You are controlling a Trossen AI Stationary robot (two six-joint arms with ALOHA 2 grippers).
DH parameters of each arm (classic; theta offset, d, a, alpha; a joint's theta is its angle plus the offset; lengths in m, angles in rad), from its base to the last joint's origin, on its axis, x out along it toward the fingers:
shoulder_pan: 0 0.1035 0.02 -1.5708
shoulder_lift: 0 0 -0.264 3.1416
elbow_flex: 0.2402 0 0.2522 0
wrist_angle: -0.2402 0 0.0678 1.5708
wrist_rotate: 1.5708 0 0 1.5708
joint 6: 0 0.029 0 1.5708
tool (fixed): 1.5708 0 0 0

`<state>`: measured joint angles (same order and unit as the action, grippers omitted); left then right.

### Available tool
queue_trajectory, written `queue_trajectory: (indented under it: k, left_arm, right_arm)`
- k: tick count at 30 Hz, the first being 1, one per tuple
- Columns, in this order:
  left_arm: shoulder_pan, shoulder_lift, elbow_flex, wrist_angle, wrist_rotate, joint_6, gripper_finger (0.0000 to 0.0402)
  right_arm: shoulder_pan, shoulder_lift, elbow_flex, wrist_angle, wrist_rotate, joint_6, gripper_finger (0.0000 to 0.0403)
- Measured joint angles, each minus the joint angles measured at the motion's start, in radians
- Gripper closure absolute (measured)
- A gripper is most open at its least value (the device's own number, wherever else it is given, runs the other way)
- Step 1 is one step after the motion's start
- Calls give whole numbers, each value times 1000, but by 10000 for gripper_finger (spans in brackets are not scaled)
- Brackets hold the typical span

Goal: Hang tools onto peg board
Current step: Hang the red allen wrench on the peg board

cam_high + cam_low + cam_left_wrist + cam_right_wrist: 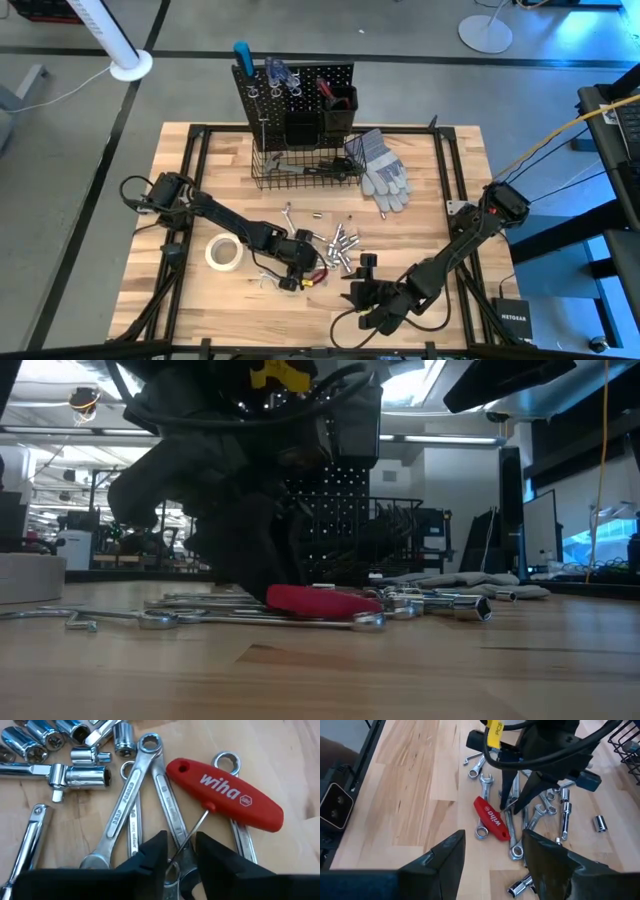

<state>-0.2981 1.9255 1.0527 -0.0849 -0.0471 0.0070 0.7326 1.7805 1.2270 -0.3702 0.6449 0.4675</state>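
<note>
Two fingers of our left gripper (181, 857) straddle the thin shaft of the red T-handle key (225, 795), still a little apart, not yet clamped on it. We'd say the step is picking that key out of the wrench pile (335, 248) near the table's front edge.

To do it well, we should keep the shaft centred between the pads, close fully before lifting, then lift straight up. The shaft is thin and round, so it may roll or pivot, with the handle swinging.

In the way:
- the key lies across several wrenches (130, 800), so they may drag along
- sockets (87, 775) and a ratchet just beside it
- tape roll (223, 253) near the left arm

Our right gripper (492, 855) hovers near the pile, fingers wide apart, holding nothing, so we must keep the lift path clear of it.

The peg board (295, 95) stands at the table's far edge, well apart, with the gloves (383, 170) beside its basket (300, 172).
</note>
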Motion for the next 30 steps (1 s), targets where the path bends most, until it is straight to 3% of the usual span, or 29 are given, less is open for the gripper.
queue_trajectory:
  k: [10, 20, 24, 30]
  left_arm:
    - [0, 0, 0, 7, 1, 14, 397]
    - [-15, -17, -4, 12, -3, 19, 399]
    - [-30, -41, -3, 15, -2, 8, 400]
    - [-63, -90, -1, 10, -69, 2, 400]
  right_arm:
    - [0, 0, 0, -8, 29, -9, 201]
    - [0, 0, 0, -10, 30, -11, 201]
    - [0, 0, 0, -19, 93, -5, 201]
    - [1, -3, 1, -25, 106, -3, 201]
